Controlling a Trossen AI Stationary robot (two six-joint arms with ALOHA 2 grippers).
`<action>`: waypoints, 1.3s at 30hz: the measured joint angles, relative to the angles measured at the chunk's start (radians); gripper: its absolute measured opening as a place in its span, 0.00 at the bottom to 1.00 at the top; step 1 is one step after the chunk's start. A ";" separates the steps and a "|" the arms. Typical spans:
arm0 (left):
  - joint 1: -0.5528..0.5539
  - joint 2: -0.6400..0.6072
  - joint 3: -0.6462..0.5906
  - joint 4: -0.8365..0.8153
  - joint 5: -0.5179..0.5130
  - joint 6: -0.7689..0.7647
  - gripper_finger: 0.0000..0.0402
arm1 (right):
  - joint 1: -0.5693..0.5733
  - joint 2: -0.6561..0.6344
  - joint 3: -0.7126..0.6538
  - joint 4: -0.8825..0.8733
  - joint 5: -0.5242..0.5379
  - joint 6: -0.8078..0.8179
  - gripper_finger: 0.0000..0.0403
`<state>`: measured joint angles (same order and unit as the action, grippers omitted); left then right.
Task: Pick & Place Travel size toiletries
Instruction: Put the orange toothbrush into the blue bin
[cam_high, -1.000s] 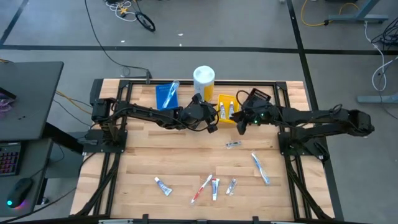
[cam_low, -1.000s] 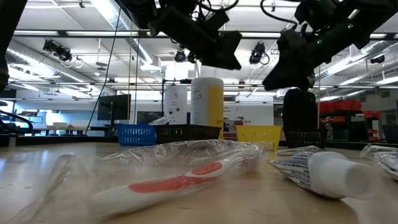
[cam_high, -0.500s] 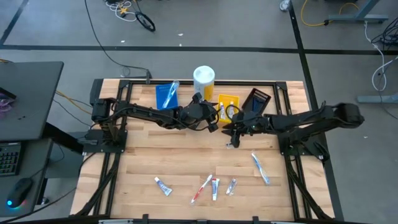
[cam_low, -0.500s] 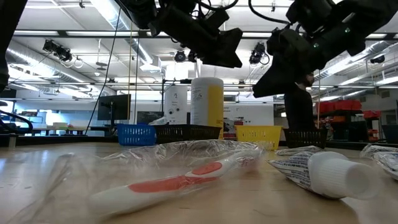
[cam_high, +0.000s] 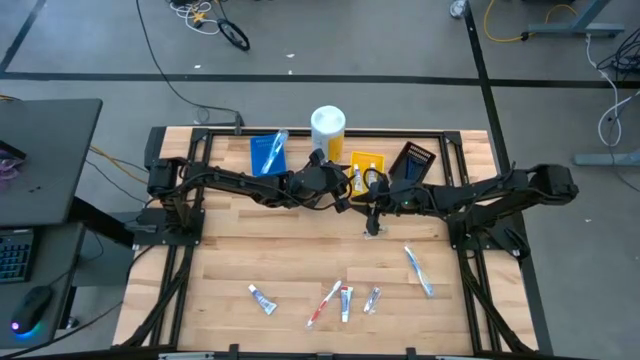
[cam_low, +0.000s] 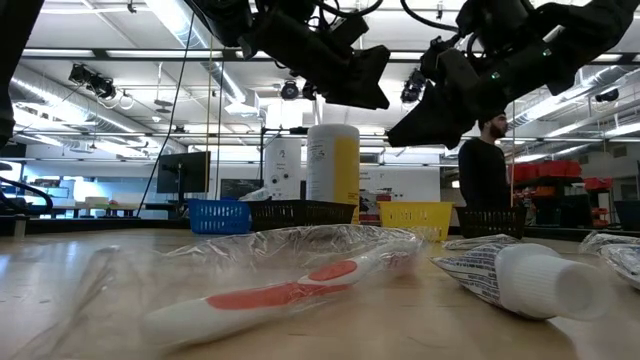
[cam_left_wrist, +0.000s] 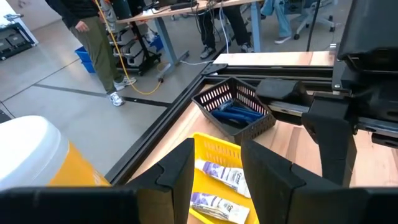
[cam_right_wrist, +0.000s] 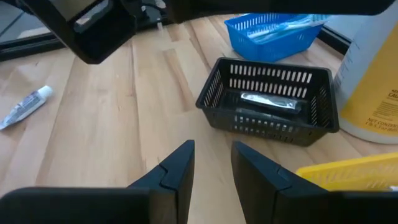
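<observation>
Open bare table (cam_high: 250, 250) toward six o'clock (only scattered toiletries (cam_high: 345, 300) there). Crowded at twelve: tall cylinder (cam_high: 328, 132), yellow bin (cam_high: 362, 160), black bin (cam_high: 415, 158), both arms meeting mid-table.

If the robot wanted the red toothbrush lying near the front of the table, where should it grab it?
Probably mid-handle, from straight above. The red toothbrush lies flat and slanted, clear of the tube beside it, so fingers closing across its thin width should fit either side. Its clear wrapper may be slippery.

Three loose tubes (cam_high: 262, 298), one red toothbrush (cam_high: 323, 303) and one pale-blue toothbrush (cam_high: 418, 271) are counted on the desk (cam_high: 230, 250). Two packets (cam_left_wrist: 217, 175) are seen in the single yellow bin (cam_left_wrist: 210, 148). One blue bin (cam_high: 267, 154) and one cylinder (cam_high: 328, 131) are counted.
</observation>
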<state>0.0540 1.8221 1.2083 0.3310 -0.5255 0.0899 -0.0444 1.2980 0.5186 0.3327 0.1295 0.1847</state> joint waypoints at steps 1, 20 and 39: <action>0.000 0.000 0.000 0.000 0.000 0.000 0.34 | 0.000 0.000 0.000 0.001 0.000 0.000 0.28; 0.000 0.000 0.000 0.000 0.000 0.000 0.35 | 0.000 0.000 0.000 0.001 -0.003 0.020 0.28; 0.000 0.000 0.000 0.000 0.000 0.000 0.35 | 0.000 0.000 0.000 0.001 -0.006 0.037 0.28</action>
<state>0.0540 1.8220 1.2083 0.3309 -0.5259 0.0901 -0.0441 1.2980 0.5186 0.3340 0.1237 0.2213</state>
